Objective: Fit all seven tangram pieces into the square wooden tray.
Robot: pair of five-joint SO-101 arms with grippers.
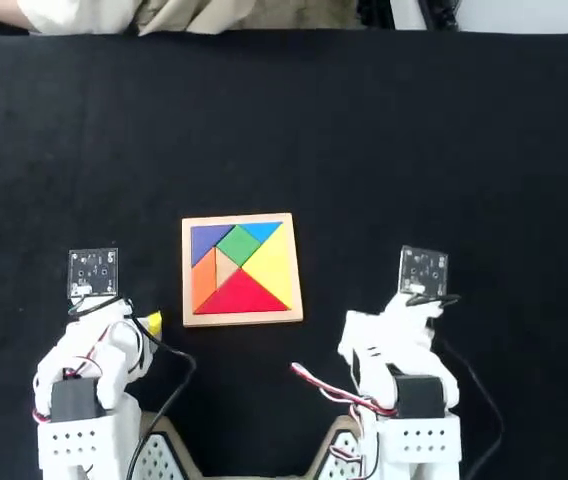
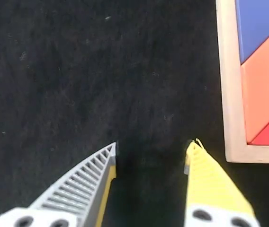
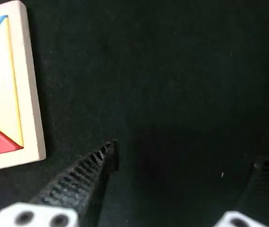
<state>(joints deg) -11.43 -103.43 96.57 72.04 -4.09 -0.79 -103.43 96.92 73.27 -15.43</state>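
Your left end effector (image 2: 153,146) hangs open just above the black table (image 1: 414,130), nothing between its grey and yellow fingers. The yellow fingertip (image 2: 194,147) sits near the closest corner of the square wooden tray (image 2: 227,94). Your right end effector (image 3: 186,153) is also open and empty, spread wide over bare cloth on the tray's other side and somewhat farther from its rim.

From above, the tray lies between the two arms with all seven pieces seated: a violet-blue triangle (image 1: 202,245), green square (image 1: 237,243), light blue triangle (image 1: 262,231), large yellow triangle (image 1: 272,268), large red triangle (image 1: 241,295), orange parallelogram (image 1: 204,283) and small tan triangle (image 1: 226,268). They look flush, so I'd judge the job done.

The risk now is you undoing it. If you swing the left arm inward, that yellow finger could catch the tray's corner and push or tip it, jolting the pieces loose. Closing or lowering either end effector beside the rim could do the same.
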